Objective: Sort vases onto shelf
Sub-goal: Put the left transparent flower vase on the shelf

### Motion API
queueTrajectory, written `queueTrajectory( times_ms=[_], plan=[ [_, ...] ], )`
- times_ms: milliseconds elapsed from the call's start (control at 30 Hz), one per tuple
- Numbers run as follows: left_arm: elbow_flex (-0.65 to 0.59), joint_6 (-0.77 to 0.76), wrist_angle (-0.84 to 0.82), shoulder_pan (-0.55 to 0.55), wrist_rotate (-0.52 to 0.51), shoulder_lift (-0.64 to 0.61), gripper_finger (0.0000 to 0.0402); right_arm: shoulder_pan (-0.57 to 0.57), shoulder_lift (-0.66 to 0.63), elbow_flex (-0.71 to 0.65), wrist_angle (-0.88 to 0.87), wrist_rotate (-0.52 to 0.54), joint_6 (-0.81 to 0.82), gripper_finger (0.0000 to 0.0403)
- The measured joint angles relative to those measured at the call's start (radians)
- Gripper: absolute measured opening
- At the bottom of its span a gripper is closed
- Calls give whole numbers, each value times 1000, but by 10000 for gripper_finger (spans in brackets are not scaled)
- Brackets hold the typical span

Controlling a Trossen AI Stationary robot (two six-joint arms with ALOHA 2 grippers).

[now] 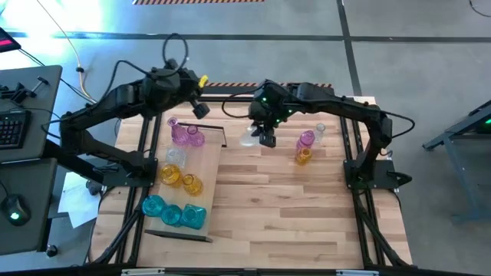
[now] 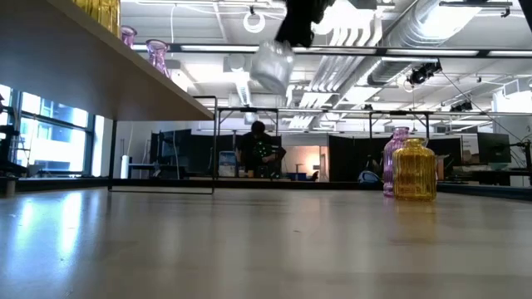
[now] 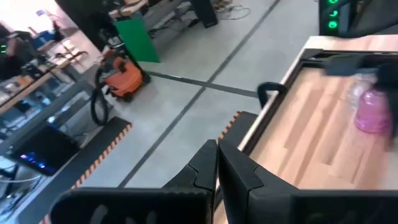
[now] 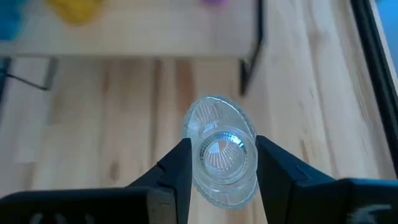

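Note:
My right gripper (image 1: 265, 139) hangs high over the table's far middle, shut on a clear ribbed glass vase (image 4: 219, 127), which also shows in the low view as the clear vase (image 2: 273, 65). The shelf (image 1: 207, 165) is a light-wood board on the table's left. On it stand pink vases (image 1: 184, 135), a clear one (image 1: 175, 156), amber ones (image 1: 172, 175) and teal ones (image 1: 173, 213). A pink vase (image 1: 306, 139), an amber vase (image 1: 304, 156) and a small clear one (image 1: 321, 130) stand on the tabletop at the right. My left gripper (image 3: 216, 168) is shut and empty, raised beyond the shelf's far end. My right gripper pinches the clear vase between its two fingers (image 4: 179, 165), one on each side of the ribbed body near its upper end (image 4: 245, 158). The fingers slant down from above. The vase hangs tilted below them, lifted well clear of the table.
The shelf has thin dark rails at its ends (image 1: 178, 234), and its board stands raised above the tabletop (image 2: 100, 75). Bare wood lies between the shelf and the right-hand vases (image 1: 284, 199). A person (image 2: 259, 149) shows in the room far behind the table.

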Motion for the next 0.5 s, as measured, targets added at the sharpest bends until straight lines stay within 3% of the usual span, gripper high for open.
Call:
queueTrajectory(
  times_ms=[300,500],
  plan=[
    [0,-95,-33,0,17,-107,5,94,-1,97,130,-185,-35,112],
    [0,-172,-77,0,24,-132,5,102,64,99,240,-192,-45,112]
  ],
)
